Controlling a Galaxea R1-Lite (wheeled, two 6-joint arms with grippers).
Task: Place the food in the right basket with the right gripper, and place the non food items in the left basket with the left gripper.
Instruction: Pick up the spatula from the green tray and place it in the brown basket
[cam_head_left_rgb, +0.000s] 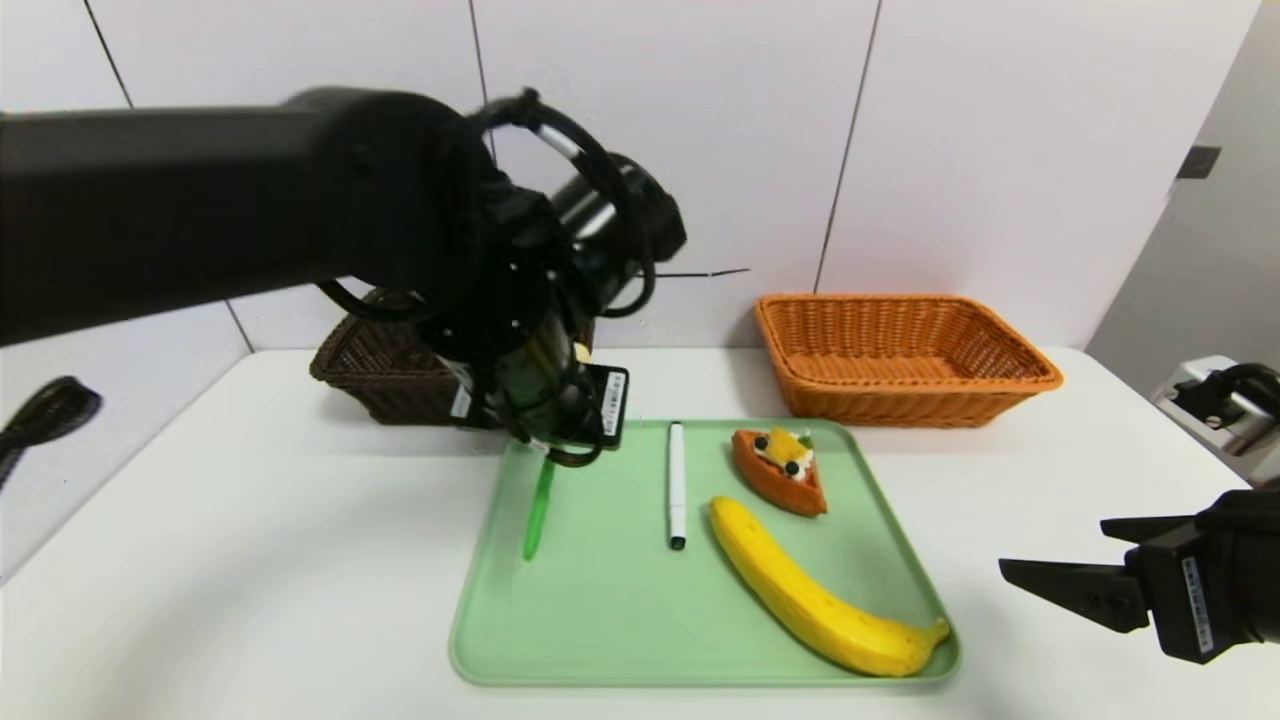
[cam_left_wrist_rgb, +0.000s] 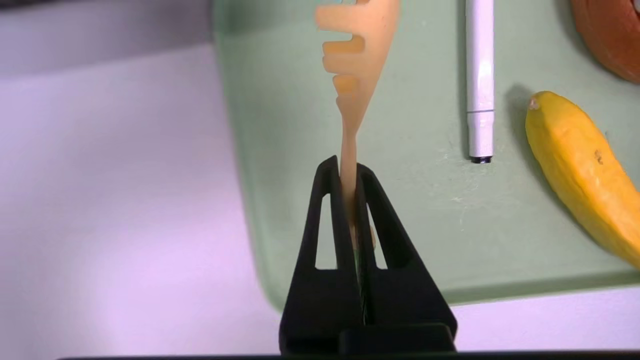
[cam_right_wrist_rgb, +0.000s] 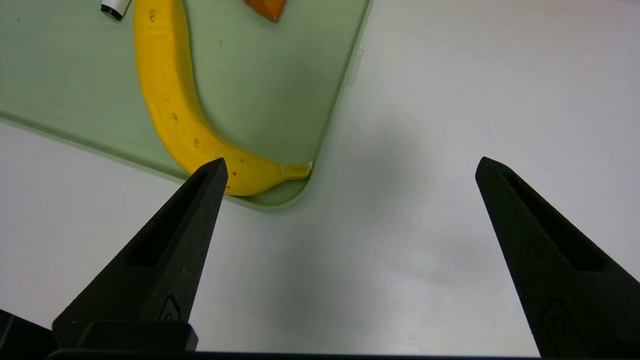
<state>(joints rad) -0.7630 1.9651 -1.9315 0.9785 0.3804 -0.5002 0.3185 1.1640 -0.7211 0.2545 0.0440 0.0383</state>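
My L claw (cam_left_wrist_rgb: 349, 200) is clenched on the thin yellow plastic spork with a green handle (cam_left_wrist_rgb: 361, 75), up over the pale green tray's (cam_left_wrist_rgb: 252, 235) L side; prob. light, stiff, a bit slippery, so best pinched mid-shaft, while my R claw (cam_head_left_rgb: 1075, 568) waits wide open beside the tray.

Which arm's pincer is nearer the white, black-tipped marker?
Left. The left pincer, shut on the orange spork with green handle, is above the green tray, left of the marker; the right pincer hangs open, off beyond the tray's right edge.
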